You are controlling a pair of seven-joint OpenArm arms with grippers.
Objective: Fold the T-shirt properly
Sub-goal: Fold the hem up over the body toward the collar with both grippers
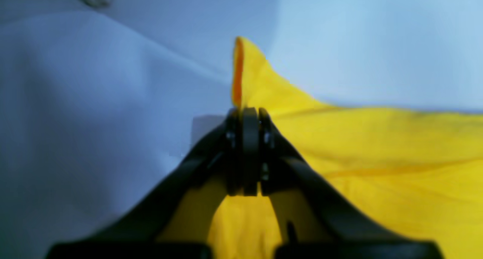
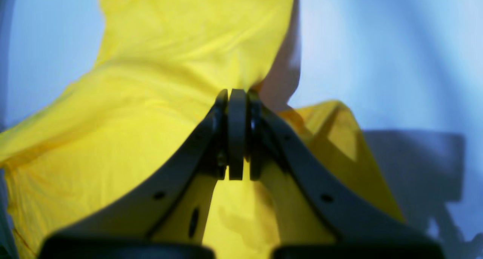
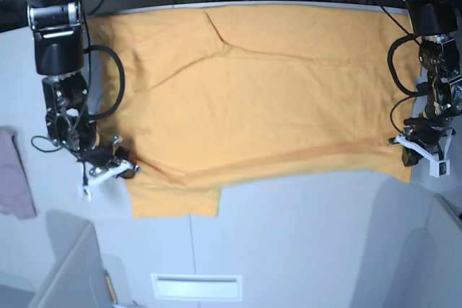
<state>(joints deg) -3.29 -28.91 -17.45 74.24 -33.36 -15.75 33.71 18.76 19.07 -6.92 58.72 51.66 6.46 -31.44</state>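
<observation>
- The T-shirt is spread over the pale bench in the base view, reaching from the 12 o'clock edge of the bench down past the middle and across nearly the whole width.
- A sleeve-like flap of the shirt is seen hanging down at about 7 o'clock, below the main body of the cloth.
- A diagonal crease is seen running from the upper middle of the shirt towards 9 o'clock.
- The left tool is shown fully closed in its wrist view, with a raised fold of the yellow cloth pinched between its tips; the fold stands up above the tips towards 12 o'clock.
- In the base view the left tool is placed at the shirt's 3 o'clock edge.
- The right tool is likewise shown fully closed in its wrist view, with yellow cloth gathered at its tips and bunched upwards.
- In the base view the right tool is placed at the shirt's 8 o'clock corner, just above the hanging flap.
- A small pinkish cloth is seen lying at the 9 o'clock edge of the base view, well apart from the shirt.
</observation>
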